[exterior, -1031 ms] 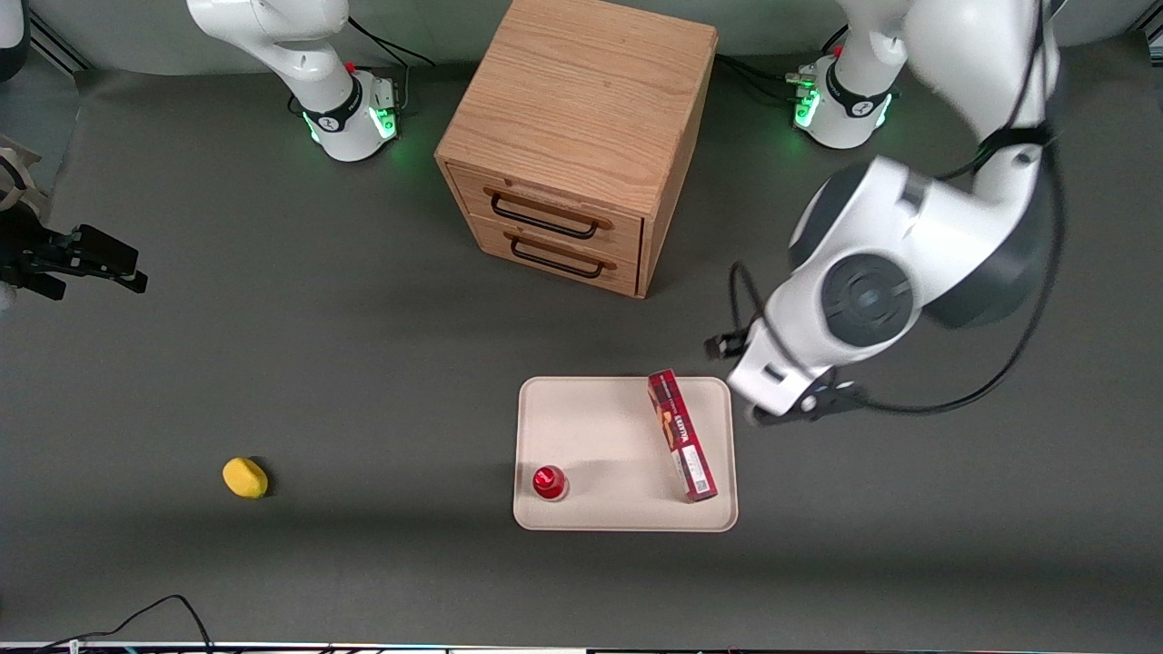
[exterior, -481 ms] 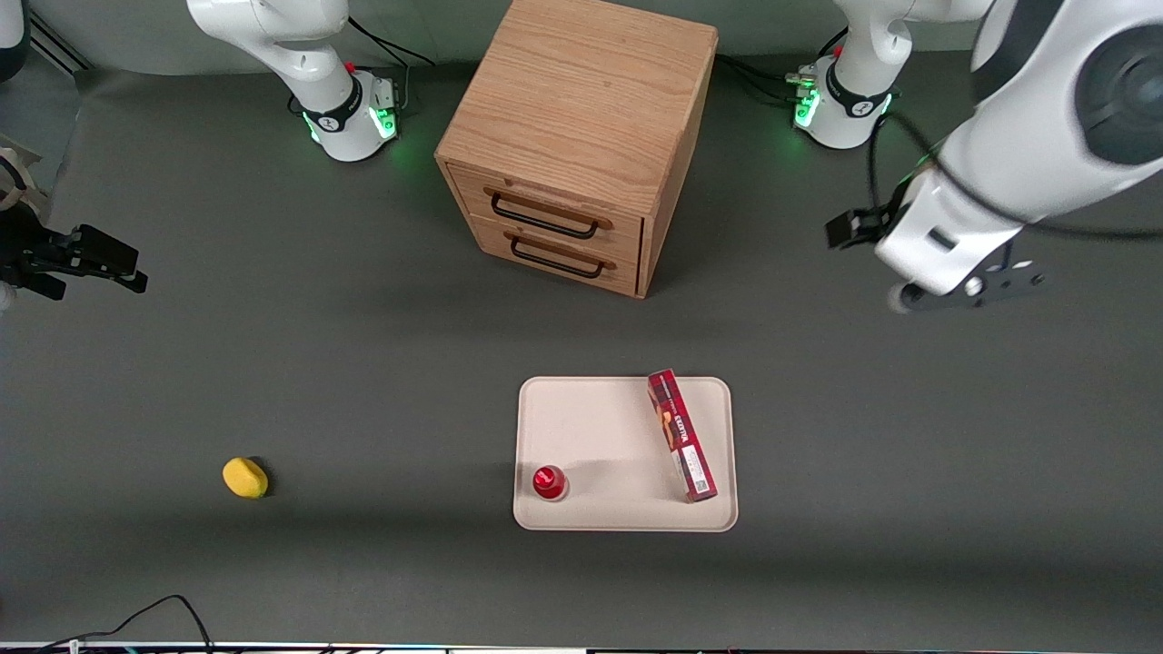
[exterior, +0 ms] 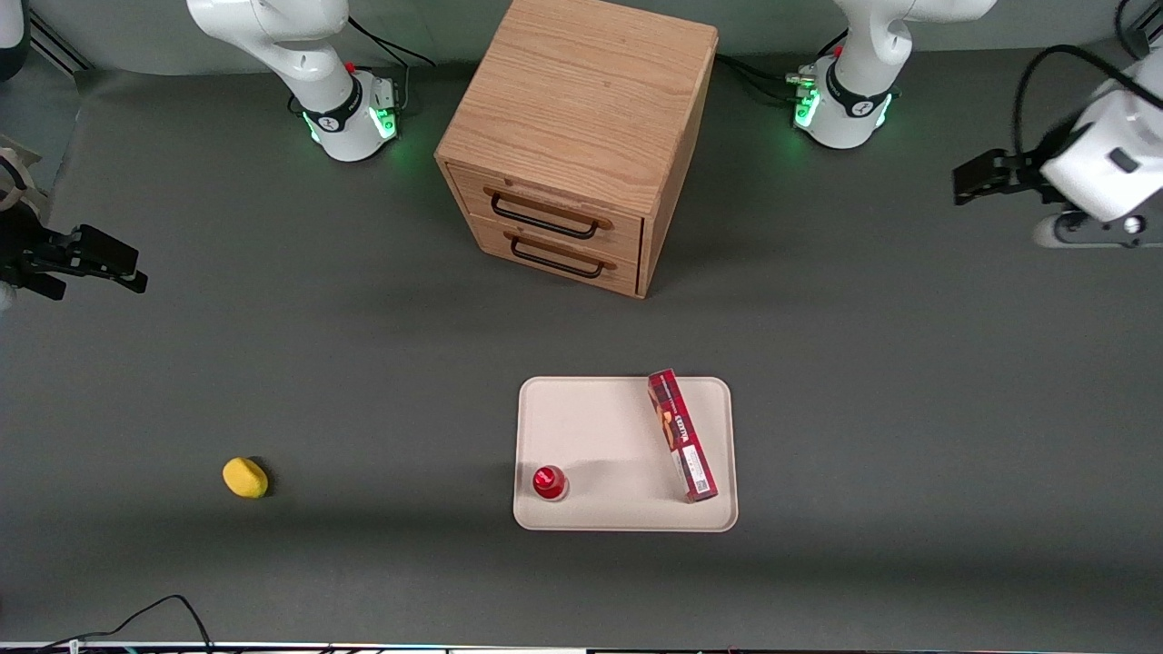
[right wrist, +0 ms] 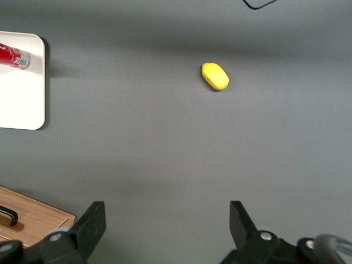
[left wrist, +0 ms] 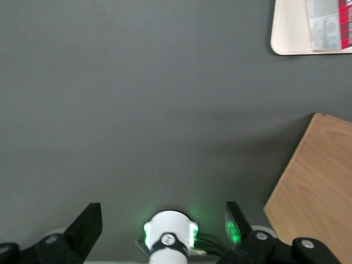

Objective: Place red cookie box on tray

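Now the gripper (left wrist: 164,220) — fingers apart, empty — has retreated well clear; red cookie box (exterior: 682,435) lies on the tray (exterior: 600,427) — placement looks done.

Hand (exterior: 1086,232) high at upper right edge of front frame, fingers (left wrist: 88,225) spread wide, nothing between them, well apart from everything. Grey worktop (exterior: 909,381) bare between hand and tray (exterior: 600,427): open passage. Wooden drawer cabinet (exterior: 581,136) tall at frame top centre, clear of that lane. On tray: red cookie box (exterior: 681,436) lying along one side, small red-capped bottle (exterior: 550,482) in lower corner; bare tray floor between them. Yellow lemon-like object (exterior: 244,477) alone at lower left, worktop open around it.
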Controlling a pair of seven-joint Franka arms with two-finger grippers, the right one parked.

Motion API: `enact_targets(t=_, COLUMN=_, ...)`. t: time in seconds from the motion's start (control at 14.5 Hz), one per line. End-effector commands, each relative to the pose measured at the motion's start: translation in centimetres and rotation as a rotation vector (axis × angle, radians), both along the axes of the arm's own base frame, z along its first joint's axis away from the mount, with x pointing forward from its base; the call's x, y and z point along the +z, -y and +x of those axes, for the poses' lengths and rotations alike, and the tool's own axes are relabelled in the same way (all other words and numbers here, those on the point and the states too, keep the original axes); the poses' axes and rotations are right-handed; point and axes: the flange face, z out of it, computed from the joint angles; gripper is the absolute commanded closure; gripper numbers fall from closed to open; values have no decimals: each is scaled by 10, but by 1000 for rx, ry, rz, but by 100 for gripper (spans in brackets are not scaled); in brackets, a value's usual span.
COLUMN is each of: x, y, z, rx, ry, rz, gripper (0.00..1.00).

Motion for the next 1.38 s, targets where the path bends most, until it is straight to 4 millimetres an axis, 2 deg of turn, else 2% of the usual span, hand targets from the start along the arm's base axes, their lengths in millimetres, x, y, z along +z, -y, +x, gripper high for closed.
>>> enact_targets(t=0.0, x=-27, y=-14, z=-25, rx=-52, ry=73, rz=19, gripper=0)
enact_targets(t=0.14, x=-35, y=-21, z=-27, rx=-51, ry=110, rz=31, gripper=0)
enact_targets(t=0.28, x=-28, y=-21, z=-23, rx=-77, ry=126, rz=42, gripper=0)
enact_targets(t=0.48, x=1, y=-20, z=-7, rx=-41, ry=129, rz=42, gripper=0)
enact_targets(t=0.69, x=21, y=-12, z=10, rx=-39, ry=98, rz=47, gripper=0)
enact_targets(t=0.96, x=19, y=-16, z=12, rx=-30, ry=89, rz=41, gripper=0)
enact_targets(t=1.1, x=18, y=-28, z=13, rx=-9, ry=87, rz=39, gripper=0)
enact_targets(t=1.24, x=18, y=-30, z=13, rx=-7, ry=84, rz=23, gripper=0)
enact_targets(t=1.31, x=18, y=-23, z=13, rx=-18, ry=85, rz=21, gripper=0)
